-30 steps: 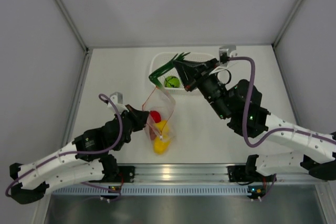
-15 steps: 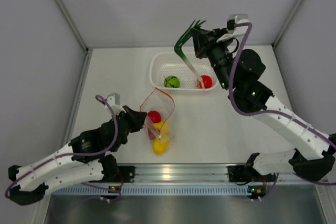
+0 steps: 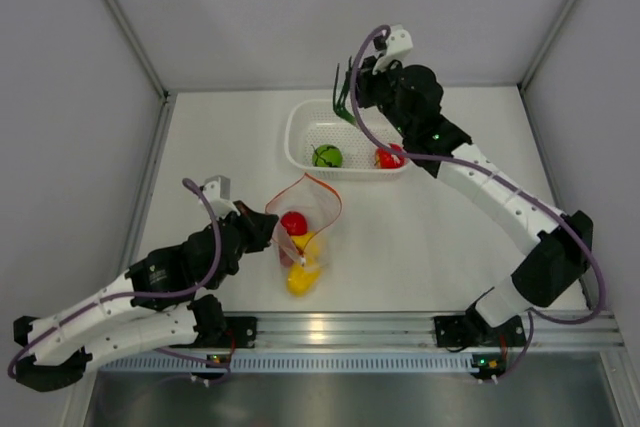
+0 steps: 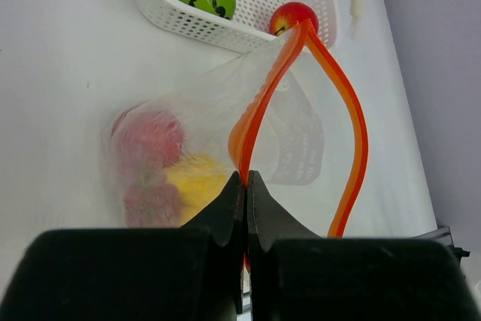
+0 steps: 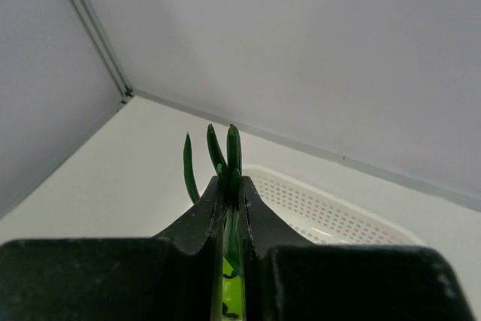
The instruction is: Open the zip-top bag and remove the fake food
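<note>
The clear zip-top bag (image 3: 305,232) lies open near the table's front, its orange-red zip strip (image 4: 259,107) spread in a loop. Inside are a red ball (image 3: 293,222), yellow pieces (image 3: 303,275) and a purplish lump (image 4: 146,197). My left gripper (image 3: 268,230) is shut on the left side of the zip strip. My right gripper (image 3: 355,92) is shut on the green stalks (image 5: 229,157) and holds them above the far edge of the white basket (image 3: 300,119). The basket holds a green ball (image 3: 327,155) and a red fruit (image 3: 389,156).
The basket stands at the back centre of the white table, close to the back wall. Grey walls close in the left, right and far sides. A metal rail runs along the near edge by the arm bases.
My right gripper has come down and swung back with the green stalks, from higher up to above the basket's far edge. The left gripper keeps its grip; the bag mouth has spread wider.
</note>
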